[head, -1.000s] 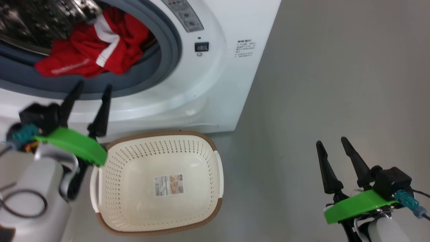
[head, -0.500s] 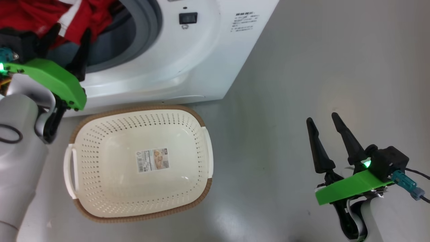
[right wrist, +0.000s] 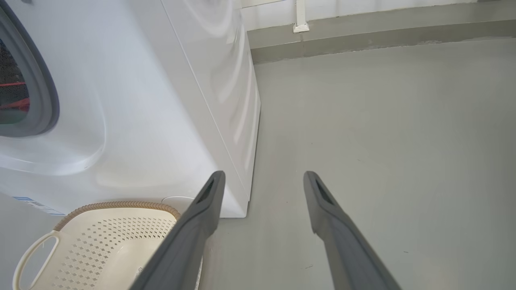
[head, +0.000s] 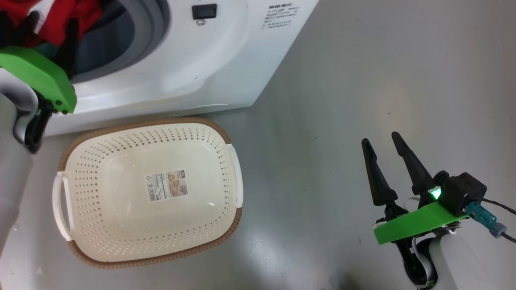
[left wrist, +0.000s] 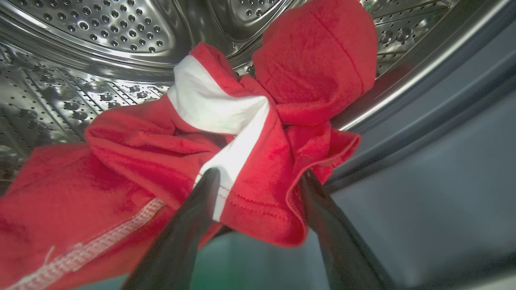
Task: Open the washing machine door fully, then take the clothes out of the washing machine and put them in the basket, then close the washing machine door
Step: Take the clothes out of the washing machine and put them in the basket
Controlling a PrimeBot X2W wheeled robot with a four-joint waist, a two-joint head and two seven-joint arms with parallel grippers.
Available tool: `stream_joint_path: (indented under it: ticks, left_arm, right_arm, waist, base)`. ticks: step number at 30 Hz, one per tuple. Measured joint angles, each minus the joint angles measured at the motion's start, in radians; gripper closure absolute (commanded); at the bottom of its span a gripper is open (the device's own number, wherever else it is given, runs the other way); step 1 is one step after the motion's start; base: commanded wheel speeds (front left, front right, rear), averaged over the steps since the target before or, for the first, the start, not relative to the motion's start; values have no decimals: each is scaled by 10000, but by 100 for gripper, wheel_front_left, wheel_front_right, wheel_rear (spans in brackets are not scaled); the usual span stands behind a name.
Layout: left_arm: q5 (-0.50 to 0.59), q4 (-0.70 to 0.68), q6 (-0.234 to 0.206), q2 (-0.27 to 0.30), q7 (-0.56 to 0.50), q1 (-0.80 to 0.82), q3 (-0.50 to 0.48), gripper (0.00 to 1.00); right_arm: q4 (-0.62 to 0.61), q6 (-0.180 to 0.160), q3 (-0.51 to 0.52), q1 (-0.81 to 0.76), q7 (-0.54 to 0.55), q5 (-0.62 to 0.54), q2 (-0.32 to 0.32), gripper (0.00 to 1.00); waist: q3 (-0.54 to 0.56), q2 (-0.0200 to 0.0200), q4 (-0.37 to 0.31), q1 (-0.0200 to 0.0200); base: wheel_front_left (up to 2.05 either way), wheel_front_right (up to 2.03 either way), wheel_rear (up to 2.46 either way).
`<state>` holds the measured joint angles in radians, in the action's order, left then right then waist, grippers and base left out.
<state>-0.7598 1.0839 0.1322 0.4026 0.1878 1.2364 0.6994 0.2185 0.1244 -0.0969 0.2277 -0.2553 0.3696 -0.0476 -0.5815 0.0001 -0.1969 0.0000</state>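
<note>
The white washing machine [head: 225,60] stands with its mouth uncovered; the washing machine door is out of view. The red clothes [head: 60,16] with white trim lie at the mouth, partly over the grey seal [head: 155,28]. My left gripper [head: 54,18] reaches into the opening. In the left wrist view it [left wrist: 260,173] is open, with a fold of the clothes [left wrist: 258,161] between its fingers and the steel drum [left wrist: 100,40] behind. The cream basket [head: 100,181] sits empty on the floor before the machine. My right gripper [head: 380,138] hangs open over bare floor, well right of the basket.
Grey floor [head: 363,72] stretches to the right of the machine. In the right wrist view the open right gripper [right wrist: 264,173] points along the machine's side [right wrist: 225,100] toward a wall skirting [right wrist: 363,24]; the basket [right wrist: 100,237] is at the lower left.
The head camera has shifted, so the whole picture has slid. Against the machine, my left gripper has gone from in front of the mouth into the opening, onto the clothes. The right gripper stays open.
</note>
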Motion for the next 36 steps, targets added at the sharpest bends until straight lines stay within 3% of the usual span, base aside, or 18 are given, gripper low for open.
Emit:
stream_joint_path:
  ticks: [6, 7, 8, 9, 10, 11, 12, 25, 30, 36]
  left_arm:
    - [-234, 387, 0, -2, -2, 218, 439, 0]
    - [-267, 447, 0, 0, -2, 236, 522, 14]
    - [-268, 495, 0, 0, -2, 244, 589, 14]
    - [-301, 535, 0, -2, -2, 248, 644, 44]
    - [-355, 577, 0, -2, -2, 249, 719, 63]
    - [-407, 606, 0, 0, -2, 249, 796, 92]
    - [-470, 631, 0, 0, -2, 249, 865, 100]
    - [-1174, 729, 0, -100, 598, 219, 1055, 100]
    - [-1104, -123, -15, -94, 619, -25, -44, 100]
    - [-15, -1870, -307, -159, 619, -1582, -2146, 100]
  right_arm:
    - [-46, 0, -58, 1, 0, 2, 0, 0]
    - [-46, 2, -69, 1, 0, 6, 0, 0]
    - [-48, 0, -75, 1, 0, 15, 0, 0]
    - [-52, 0, -77, 1, 0, 25, 0, 0]
    - [-54, 0, -79, 1, 0, 29, 0, 0]
    - [-58, 0, -81, 1, 0, 29, 0, 0]
    - [-58, 0, -82, 1, 0, 31, 0, 0]
    - [-52, 0, 65, -1, 0, 67, 0, 0]
    - [-42, 0, 132, -6, 0, 52, 2, 0]
    - [44, 2, 286, -41, 0, -48, 0, 0]
  waist:
    - [-62, 0, -154, 0]
    - [-64, 0, -173, 0]
    - [-61, 0, -188, 0]
    - [-56, 0, -198, 0]
    - [-47, 0, -205, 0]
    - [-37, 0, -210, 0]
    - [-28, 0, -214, 0]
    - [320, 0, -1, 0]
    - [585, 0, 202, 0]
    - [989, 0, 443, 0]
  base:
    - [0, 0, 0]
    - [0, 0, 0]
    - [0, 0, 0]
    - [0, 0, 0]
    - [0, 0, 0]
    - [0, 0, 0]
    - [0, 0, 0]
    - [0, 0, 0]
    - [0, 0, 0]
    - [0, 0, 0]
